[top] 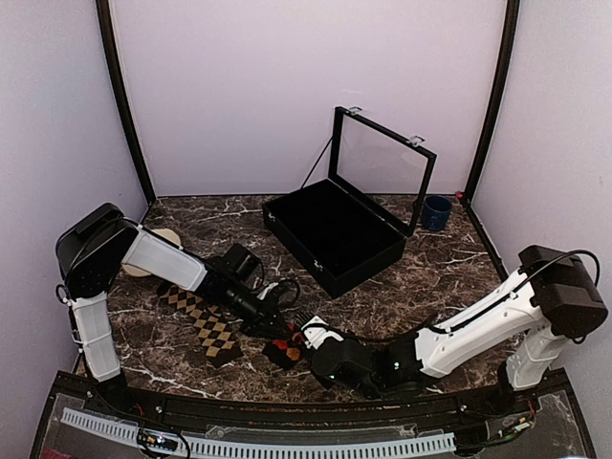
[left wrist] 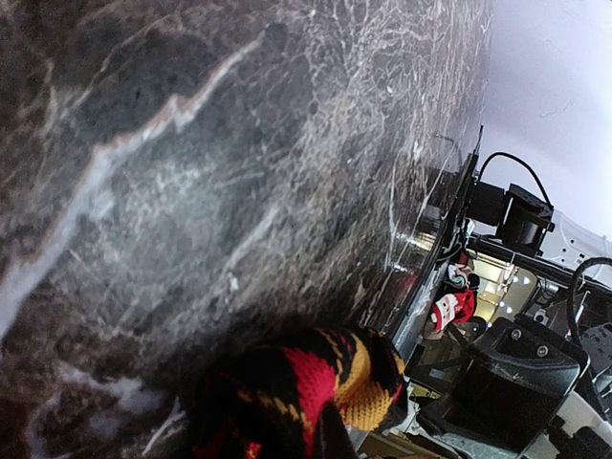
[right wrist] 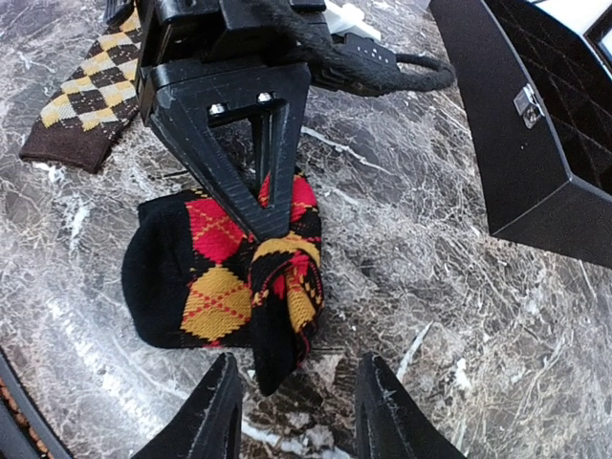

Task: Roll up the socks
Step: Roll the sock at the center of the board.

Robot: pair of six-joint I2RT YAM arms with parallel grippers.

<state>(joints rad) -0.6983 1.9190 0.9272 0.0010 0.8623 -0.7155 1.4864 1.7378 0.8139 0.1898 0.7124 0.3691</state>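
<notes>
The red-and-orange argyle sock (right wrist: 206, 268) lies partly folded into a loose bundle on the marble table, near the front edge (top: 284, 353). My left gripper (right wrist: 273, 222) is shut on a bunched fold at its right side, and the left wrist view shows the fabric (left wrist: 320, 387) right up against the camera. Just to the right of the bundle my right gripper (right wrist: 301, 416) stands open; its two black fingers straddle bare marble and touch nothing. To the left lies the tan-diamond sock (top: 206, 325), a flat strip whose end shows in the right wrist view (right wrist: 81, 91).
An open black case (top: 335, 234) with its lid raised stands behind the socks, and its corner is close on the right in the right wrist view (right wrist: 535, 124). A blue cup (top: 437, 212) sits at the back right. A pale round object (top: 161, 241) lies behind the left arm.
</notes>
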